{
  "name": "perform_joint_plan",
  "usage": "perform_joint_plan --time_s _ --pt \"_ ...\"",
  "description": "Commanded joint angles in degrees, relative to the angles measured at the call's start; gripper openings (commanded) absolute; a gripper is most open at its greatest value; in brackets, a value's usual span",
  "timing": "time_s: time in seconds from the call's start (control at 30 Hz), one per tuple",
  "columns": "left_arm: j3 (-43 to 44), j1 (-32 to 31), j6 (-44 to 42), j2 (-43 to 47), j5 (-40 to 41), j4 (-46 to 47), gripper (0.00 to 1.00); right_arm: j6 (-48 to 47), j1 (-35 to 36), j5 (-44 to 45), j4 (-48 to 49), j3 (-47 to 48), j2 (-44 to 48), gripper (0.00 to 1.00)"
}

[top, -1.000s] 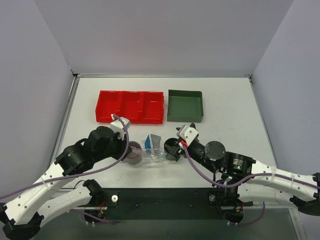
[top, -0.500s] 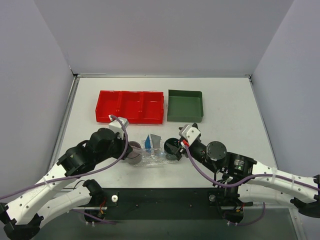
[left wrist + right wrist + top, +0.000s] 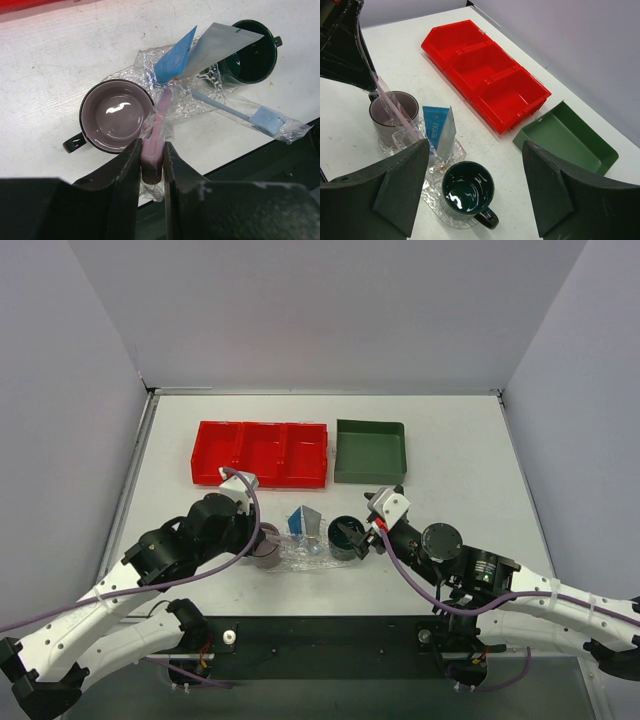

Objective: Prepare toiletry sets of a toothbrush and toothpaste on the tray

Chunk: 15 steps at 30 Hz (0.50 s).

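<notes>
Left gripper clamps pink wrapped brush; right gripper spread, empty; light-blue toothbrush plain in left wrist view, hidden from right wrist

White table bears red bin, green bin, clear tray.

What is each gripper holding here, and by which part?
The left gripper pinches the pink wrapped toothbrush by one end; the right gripper is open, holding nothing.

Robot lab; plain grey walls, white tabletop.
</notes>
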<state>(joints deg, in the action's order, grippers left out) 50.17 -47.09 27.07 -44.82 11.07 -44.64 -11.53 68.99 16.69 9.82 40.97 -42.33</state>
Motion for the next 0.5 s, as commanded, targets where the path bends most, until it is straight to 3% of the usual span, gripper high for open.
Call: perform_joint_plan --time_s 0.0,0.47 --pt "1.25 -0.11 0.79 -0.01 2.55 0.7 0.0 1.07 -0.61 0.98 2.66 -0.54 1.1 0.7" --pt "1.15 -2.3 2.55 -2.29 3.34 2.11 0.0 1.16 -1.05 0.98 2.74 -1.16 1.9 0.7"
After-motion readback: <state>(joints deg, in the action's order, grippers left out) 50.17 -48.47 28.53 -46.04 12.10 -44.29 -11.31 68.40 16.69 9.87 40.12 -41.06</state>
